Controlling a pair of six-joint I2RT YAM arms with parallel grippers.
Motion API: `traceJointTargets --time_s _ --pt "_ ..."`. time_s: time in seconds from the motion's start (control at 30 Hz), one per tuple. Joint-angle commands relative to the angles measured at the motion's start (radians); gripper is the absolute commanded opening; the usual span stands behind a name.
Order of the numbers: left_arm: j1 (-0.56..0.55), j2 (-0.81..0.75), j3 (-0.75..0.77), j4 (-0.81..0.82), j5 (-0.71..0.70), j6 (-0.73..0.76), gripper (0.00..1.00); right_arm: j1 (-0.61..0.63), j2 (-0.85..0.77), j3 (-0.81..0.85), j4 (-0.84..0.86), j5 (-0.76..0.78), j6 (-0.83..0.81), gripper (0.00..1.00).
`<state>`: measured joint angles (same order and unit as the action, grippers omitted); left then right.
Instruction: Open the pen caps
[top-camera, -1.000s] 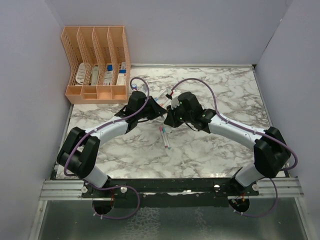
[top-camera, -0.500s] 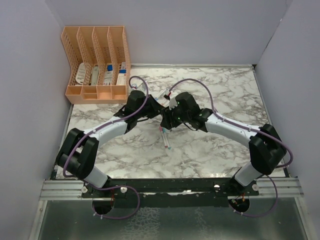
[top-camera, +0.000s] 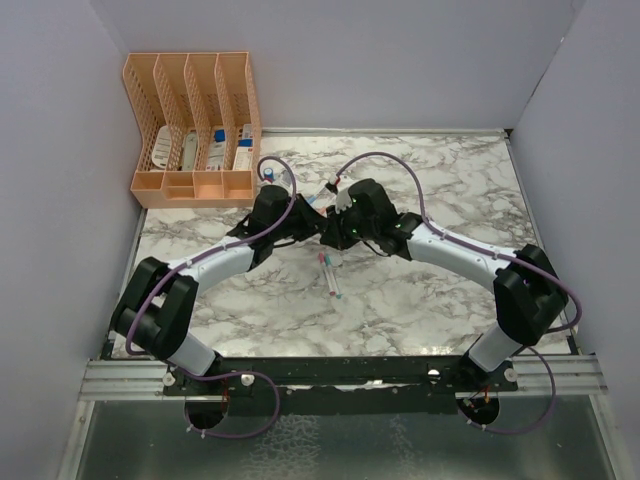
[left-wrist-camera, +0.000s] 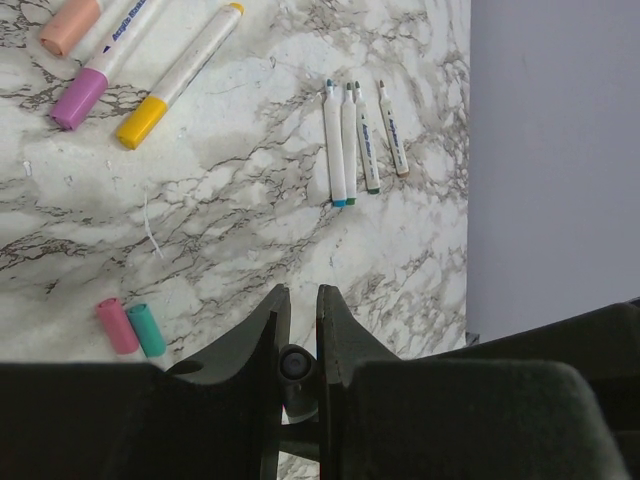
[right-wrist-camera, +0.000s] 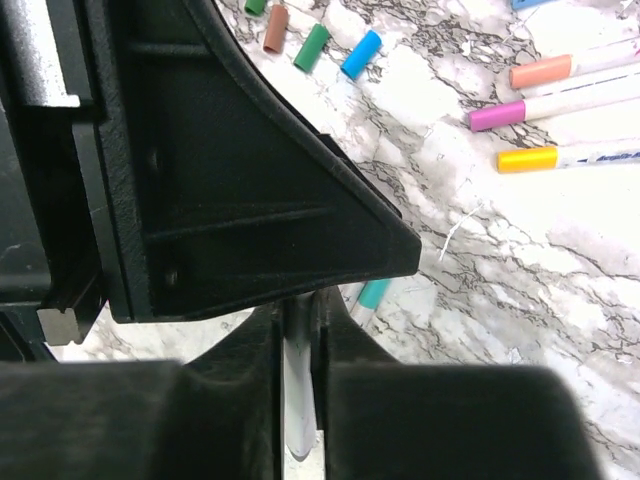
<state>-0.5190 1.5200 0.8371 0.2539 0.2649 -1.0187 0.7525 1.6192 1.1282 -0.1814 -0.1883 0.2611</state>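
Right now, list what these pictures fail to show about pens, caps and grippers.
- Top view: the arms cover both sets of fingertips.
- Left wrist view: the dark round thing between the left gripper's shut fingers is too shadowed to name.
- Right wrist view: the white pen in the right gripper runs behind a black housing; its far end, capped or not, is hidden.
- Same view: that housing covers part of a teal cap.

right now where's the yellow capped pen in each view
left wrist: yellow-capped pen lies diagonally, upper left.
right wrist: at the right edge, roughly level.
top external: cannot pick it out, too small there.
shared landmark: the purple-capped pen right beside it in both wrist views.
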Motion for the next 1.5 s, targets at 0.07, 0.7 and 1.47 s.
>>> traceJointTargets --time_s 0.07,0.7,1.47 --pt "-0.006 -0.036 -0.005 0.017 0.006 0.004 0.00 0.005 0.004 0.015 0.017 -0.006 0.004 0.01" --pt "-0.014 -0.008 0.050 0.053 0.035 -0.017 0.00 0.005 0.035 0.012 0.014 -0.020 0.012 0.27" --pt "0.001 -0.019 0.053 0.009 -0.026 0.004 0.00 0.005 0.009 0.000 0.000 0.009 0.020 0.01"
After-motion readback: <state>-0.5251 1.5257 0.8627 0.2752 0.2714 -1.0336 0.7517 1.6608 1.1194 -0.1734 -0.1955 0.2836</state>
